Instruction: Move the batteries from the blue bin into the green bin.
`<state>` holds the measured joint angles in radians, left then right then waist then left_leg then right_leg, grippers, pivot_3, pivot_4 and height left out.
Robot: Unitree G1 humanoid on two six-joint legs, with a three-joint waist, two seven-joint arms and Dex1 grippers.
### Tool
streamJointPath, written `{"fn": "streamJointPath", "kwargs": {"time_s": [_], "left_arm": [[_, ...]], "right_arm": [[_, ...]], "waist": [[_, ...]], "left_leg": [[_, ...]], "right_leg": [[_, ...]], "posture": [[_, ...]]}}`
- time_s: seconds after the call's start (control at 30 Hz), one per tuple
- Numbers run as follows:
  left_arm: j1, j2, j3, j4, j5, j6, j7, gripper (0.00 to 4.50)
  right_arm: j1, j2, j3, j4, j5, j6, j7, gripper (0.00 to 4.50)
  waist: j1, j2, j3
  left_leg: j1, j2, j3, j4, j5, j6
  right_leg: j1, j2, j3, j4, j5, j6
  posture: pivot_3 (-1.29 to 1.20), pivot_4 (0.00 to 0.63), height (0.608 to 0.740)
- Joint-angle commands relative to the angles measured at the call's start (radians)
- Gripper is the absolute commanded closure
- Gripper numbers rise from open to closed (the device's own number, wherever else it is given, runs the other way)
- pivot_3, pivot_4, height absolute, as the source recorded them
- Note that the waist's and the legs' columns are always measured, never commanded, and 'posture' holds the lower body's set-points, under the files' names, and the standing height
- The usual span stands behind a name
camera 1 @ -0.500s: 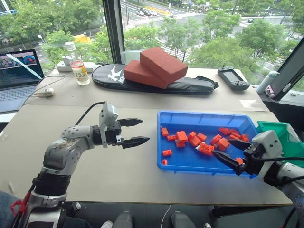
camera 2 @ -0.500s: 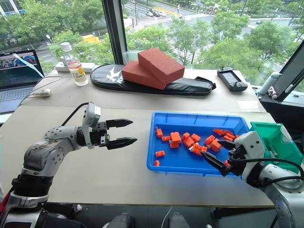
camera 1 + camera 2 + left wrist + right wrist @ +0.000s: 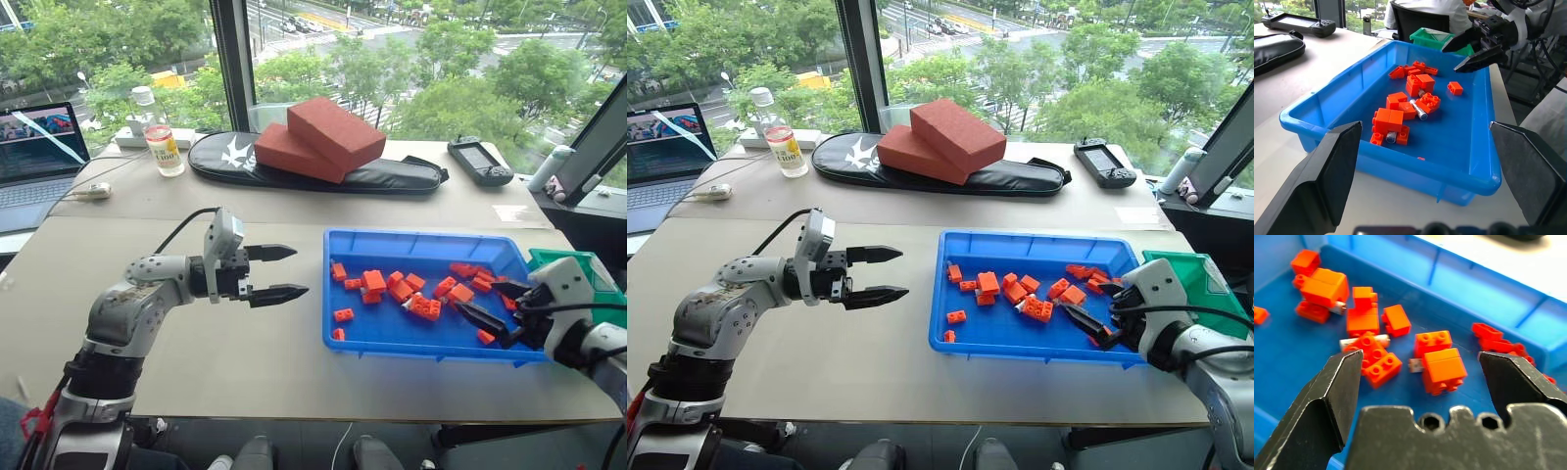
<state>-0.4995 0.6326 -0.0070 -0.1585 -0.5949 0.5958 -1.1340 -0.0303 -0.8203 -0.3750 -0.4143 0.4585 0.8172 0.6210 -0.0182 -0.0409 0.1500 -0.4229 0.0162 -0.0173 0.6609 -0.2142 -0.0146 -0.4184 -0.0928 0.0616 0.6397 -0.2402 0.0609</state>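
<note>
Hovering over the blue bin (image 3: 428,345) — right tool (image 3: 493,307) spread wide, empty; left tool (image 3: 285,271) released.

Beige table (image 3: 245,362), matte top, seam across it splitting near and far sections. Far section sits against floor-to-ceiling windows; dark mullion (image 3: 231,69) left of centre, another slanted dark frame (image 3: 598,137) at the right edge. Outside: daylight, dense green trees (image 3: 460,69), a road with cars at top. Even light, soft shadows only. On the far section: open laptop (image 3: 34,147) at left with a cable (image 3: 108,174) running over the top, clear bottle (image 3: 162,137), long black case (image 3: 323,171) carrying two red-brown blocks (image 3: 318,137), handheld controller (image 3: 480,162), white paper slip (image 3: 516,212) at right. Left wrist view: dark chair back (image 3: 1422,22) with a person in white seated beyond the table.
</note>
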Motion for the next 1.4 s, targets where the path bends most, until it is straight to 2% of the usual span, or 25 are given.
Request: {"fn": "streamJointPath", "kwargs": {"time_s": [0.03, 0.17, 0.37, 0.77, 0.8, 0.83, 1.07, 1.27, 1.4], "left_arm": [[-0.008, 0.005, 0.002, -0.038, -0.020, 0.010, -0.003, 0.00], [-0.003, 0.002, 0.004, -0.053, -0.024, 0.017, 0.005, 0.00], [0.004, -0.003, 0.014, -0.065, -0.025, 0.016, 0.026, 0.00], [0.026, 0.006, 0.012, -0.081, -0.029, 0.011, 0.049, 0.00], [0.025, 0.006, 0.012, -0.080, -0.029, 0.010, 0.049, 0.00], [0.024, 0.005, 0.012, -0.081, -0.030, 0.012, 0.050, 0.00], [0.028, 0.009, 0.016, -0.091, -0.038, 0.013, 0.054, 0.00], [0.031, 0.008, 0.016, -0.093, -0.038, 0.012, 0.056, 0.00], [0.032, 0.011, 0.018, -0.090, -0.036, 0.010, 0.054, 0.00]], "right_arm": [[-0.093, -0.038, 0.102, 0.094, -0.047, 0.005, 0.010, 0.10], [-0.198, -0.046, 0.179, 0.209, -0.074, 0.004, 0.025, 0.10], [-0.254, -0.066, 0.240, 0.322, -0.113, -0.025, 0.068, 0.10], [-0.293, -0.062, 0.263, 0.361, -0.124, -0.029, 0.114, 0.10], [-0.298, -0.060, 0.264, 0.366, -0.127, -0.029, 0.112, 0.60], [-0.301, -0.059, 0.265, 0.368, -0.129, -0.031, 0.112, 0.75], [-0.303, -0.060, 0.263, 0.368, -0.135, -0.033, 0.121, 3.03], [-0.302, -0.066, 0.246, 0.334, -0.131, -0.018, 0.116, 3.05], [-0.283, -0.117, 0.191, 0.228, -0.104, 0.039, 0.122, 3.05]], "waist": [[0.000, 0.000, 0.000], [0.000, 0.000, 0.000], [0.004, 0.000, 0.000], [0.000, 0.000, 0.000], [0.001, 0.000, 0.000], [0.001, 0.000, 0.000], [0.001, 0.000, 0.000], [0.001, 0.000, 0.000], [0.002, 0.001, 0.000]], "left_leg": [[0.000, 0.000, 0.000, 0.000, 0.000, 0.000], [0.000, 0.000, 0.001, 0.000, 0.000, 0.000], [-0.001, 0.000, 0.001, 0.000, 0.000, 0.000], [0.000, 0.000, 0.001, 0.000, 0.000, 0.000], [0.000, 0.000, 0.002, 0.000, 0.000, 0.000], [0.000, 0.000, 0.002, 0.000, 0.000, 0.000], [0.000, 0.000, 0.002, 0.000, 0.000, 0.000], [0.000, 0.000, 0.002, 0.000, 0.000, 0.000], [-0.001, 0.000, 0.002, 0.000, 0.000, 0.000]], "right_leg": [[0.000, 0.000, 0.000, 0.000, 0.000, 0.000], [-0.001, 0.000, 0.001, 0.000, 0.000, 0.000], [-0.001, 0.000, 0.001, 0.000, 0.000, 0.000], [-0.001, 0.000, 0.001, 0.000, 0.000, 0.000], [-0.001, 0.000, 0.001, 0.000, 0.000, 0.000], [-0.001, 0.000, 0.001, 0.000, 0.000, 0.000], [-0.001, 0.000, 0.001, 0.000, 0.000, 0.000], [-0.001, 0.000, 0.001, 0.000, 0.000, 0.000], [-0.002, 0.000, 0.001, 0.001, 0.000, 0.000]], "posture": [[0.00, 0.150, 0.740], [0.00, 0.150, 0.740], [0.00, 0.150, 0.740], [0.00, 0.150, 0.740], [0.00, 0.150, 0.740], [0.00, 0.150, 0.740], [0.00, 0.150, 0.740], [0.00, 0.150, 0.740], [0.00, 0.150, 0.740]]}}
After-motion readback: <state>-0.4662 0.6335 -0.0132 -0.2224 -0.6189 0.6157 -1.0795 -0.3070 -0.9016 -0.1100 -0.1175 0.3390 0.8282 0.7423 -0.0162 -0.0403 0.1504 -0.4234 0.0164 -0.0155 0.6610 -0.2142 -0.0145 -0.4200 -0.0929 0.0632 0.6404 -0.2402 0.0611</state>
